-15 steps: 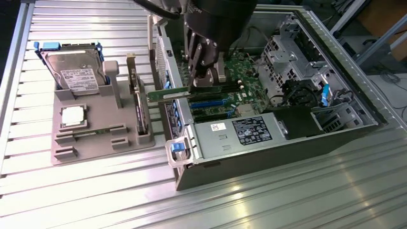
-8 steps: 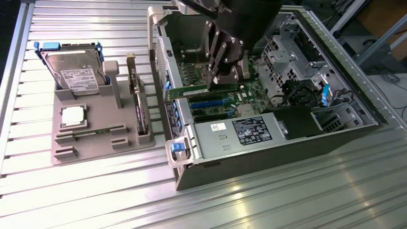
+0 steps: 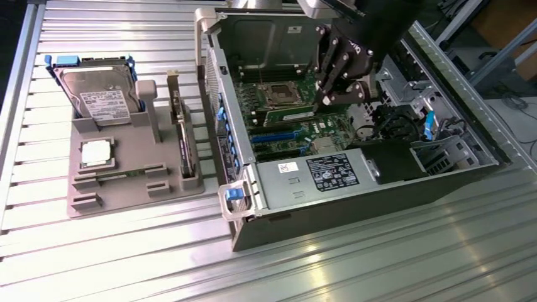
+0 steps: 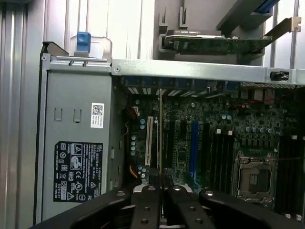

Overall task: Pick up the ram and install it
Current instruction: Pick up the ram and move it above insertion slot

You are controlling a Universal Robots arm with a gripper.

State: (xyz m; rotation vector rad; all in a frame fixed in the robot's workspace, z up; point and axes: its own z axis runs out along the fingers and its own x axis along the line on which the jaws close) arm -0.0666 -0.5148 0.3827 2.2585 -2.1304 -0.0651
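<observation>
The gripper hangs inside the open computer case, its fingers pinched narrow on one end of the ram (edge-on in the wrist view). The green stick juts from between them over the motherboard — just beside the CPU socket.

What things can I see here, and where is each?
table: one, silver, under everything.
tray: one, grey, exterior view's left.
hard drive: one, silver, standing in the tray.
CPU chip: one, silver, flat on the tray.
expansion card: one, green, on edge in the tray.
computer case: one, grey, open, beside the tray.
motherboard: one, green, inside the case.
power supply: one, grey, inside the case.
ram: one, green, in the gripper, over the motherboard.
gripper: one, black, inside the case, shut on the ram.
</observation>
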